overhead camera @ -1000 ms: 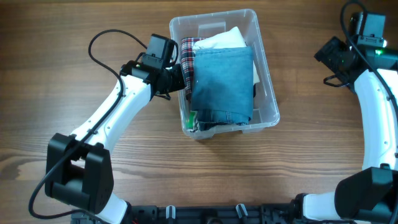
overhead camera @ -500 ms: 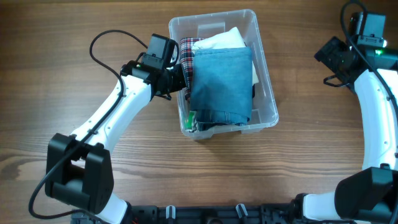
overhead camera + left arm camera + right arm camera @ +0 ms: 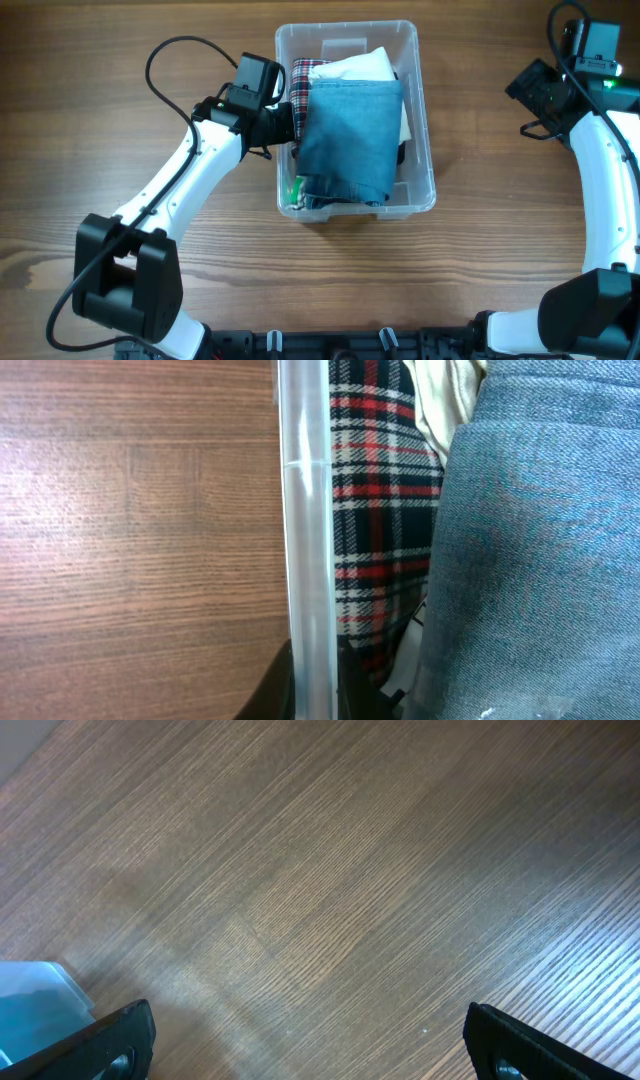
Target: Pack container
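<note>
The container [image 3: 427, 120], a clear plastic bin, stands mid-table, holding folded blue denim [image 3: 350, 140] on top of a red plaid cloth [image 3: 302, 85] and a white cloth [image 3: 355, 65]. My left gripper [image 3: 287, 125] is shut on the container's left wall. In the left wrist view the translucent rim [image 3: 308, 510] runs up between the dark fingers of the left gripper [image 3: 315, 695], with plaid cloth [image 3: 380, 490] and denim [image 3: 540, 540] inside. My right gripper [image 3: 533, 88] hangs at the far right, well apart from the bin. Seen from its own wrist, the right gripper [image 3: 310, 1050] is open over bare wood.
A black cable [image 3: 165, 60] loops above the left arm. A small green item [image 3: 293, 190] sits in the bin's near left corner. A corner of the bin [image 3: 35, 990] shows at the lower left of the right wrist view. The table [image 3: 500, 250] is brown wood.
The left gripper has closed on the container's left wall. The bin's near end has swung left, so it now sits squarer to the table. The right arm has not moved.
</note>
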Motion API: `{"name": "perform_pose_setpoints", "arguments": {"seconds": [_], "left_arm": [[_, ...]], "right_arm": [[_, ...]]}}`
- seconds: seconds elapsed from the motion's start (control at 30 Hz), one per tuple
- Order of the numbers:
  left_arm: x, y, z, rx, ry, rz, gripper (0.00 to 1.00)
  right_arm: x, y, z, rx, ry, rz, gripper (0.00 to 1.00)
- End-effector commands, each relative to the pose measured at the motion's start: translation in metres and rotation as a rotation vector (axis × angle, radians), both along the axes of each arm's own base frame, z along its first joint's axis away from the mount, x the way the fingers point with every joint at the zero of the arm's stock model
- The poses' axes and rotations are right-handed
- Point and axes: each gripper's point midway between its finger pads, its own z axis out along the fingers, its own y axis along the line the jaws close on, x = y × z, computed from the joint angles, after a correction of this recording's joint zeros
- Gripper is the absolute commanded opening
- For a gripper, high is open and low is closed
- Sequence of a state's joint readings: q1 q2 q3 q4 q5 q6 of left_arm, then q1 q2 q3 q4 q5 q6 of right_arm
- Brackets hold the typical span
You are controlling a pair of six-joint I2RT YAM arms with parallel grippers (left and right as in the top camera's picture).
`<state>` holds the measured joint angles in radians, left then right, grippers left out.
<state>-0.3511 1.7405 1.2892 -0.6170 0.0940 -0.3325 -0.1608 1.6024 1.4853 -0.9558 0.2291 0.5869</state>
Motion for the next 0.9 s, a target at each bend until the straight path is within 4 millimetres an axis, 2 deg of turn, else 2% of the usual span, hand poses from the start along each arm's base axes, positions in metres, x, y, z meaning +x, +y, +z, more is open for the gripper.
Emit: {"name": "perform_pose_setpoints", "arguments": {"seconds": [0.0, 0.1, 0.13, 0.17, 0.33, 0.4, 0.43, 0.47, 0.5, 0.53, 0.57, 0.63, 0.7, 0.73, 0.77, 0.8, 0.87], "left_arm": [[0.009, 0.002, 0.0, 0.059, -0.057, -0.102, 0.04], [0.009, 0.002, 0.0, 0.053, -0.054, -0.089, 0.06], [0.009, 0.002, 0.0, 0.049, -0.052, -0.082, 0.09], [0.009, 0.002, 0.0, 0.043, -0.048, -0.069, 0.18], [0.012, 0.001, 0.003, 0.026, -0.05, -0.041, 0.27], [0.015, 0.0, 0.012, 0.018, -0.07, -0.041, 0.39], [0.018, -0.001, 0.022, 0.01, -0.095, -0.04, 0.45], [0.02, -0.002, 0.034, 0.001, -0.122, -0.039, 0.61], [0.021, -0.002, 0.053, -0.012, -0.162, -0.039, 0.66], [0.021, -0.002, 0.071, -0.024, -0.198, -0.037, 0.75], [0.019, -0.002, 0.09, -0.04, -0.235, -0.032, 0.99], [0.01, 0.002, 0.132, -0.071, -0.325, -0.03, 1.0], [-0.01, 0.009, 0.178, -0.103, -0.419, -0.027, 1.0], [-0.025, 0.015, 0.201, -0.116, -0.467, -0.023, 1.0], [-0.051, 0.03, 0.228, -0.116, -0.521, -0.002, 1.0], [-0.077, 0.052, 0.246, -0.103, -0.55, 0.063, 1.0], [-0.11, 0.077, 0.258, -0.1, -0.561, 0.153, 1.0]], "right_arm": [[0.001, -0.001, -0.004, 0.009, 0.005, -0.015, 1.0], [0.001, 0.0, -0.004, 0.01, 0.005, -0.015, 1.0], [0.001, -0.001, -0.004, 0.01, 0.005, -0.015, 1.0], [0.001, -0.001, -0.004, 0.01, 0.005, -0.015, 1.0], [0.001, -0.001, -0.004, 0.01, 0.005, -0.015, 1.0], [0.001, -0.001, -0.004, 0.01, 0.005, -0.015, 1.0], [0.001, -0.001, -0.004, 0.01, 0.004, -0.015, 1.0], [0.001, -0.001, -0.004, 0.01, 0.005, -0.015, 1.0], [0.001, -0.001, -0.004, 0.01, 0.004, -0.015, 1.0], [0.001, -0.001, -0.004, 0.01, 0.004, -0.015, 1.0], [0.001, -0.001, -0.004, 0.01, 0.004, -0.015, 1.0], [0.001, -0.001, -0.004, 0.01, 0.005, -0.015, 1.0], [0.001, -0.001, -0.004, 0.01, 0.005, -0.015, 1.0], [0.001, 0.0, -0.004, 0.01, 0.005, -0.015, 1.0], [0.001, -0.001, -0.004, 0.01, 0.004, -0.015, 0.99], [0.001, -0.001, -0.004, 0.01, 0.004, -0.015, 1.0], [0.001, -0.001, -0.004, 0.01, 0.005, -0.015, 1.0]]}}
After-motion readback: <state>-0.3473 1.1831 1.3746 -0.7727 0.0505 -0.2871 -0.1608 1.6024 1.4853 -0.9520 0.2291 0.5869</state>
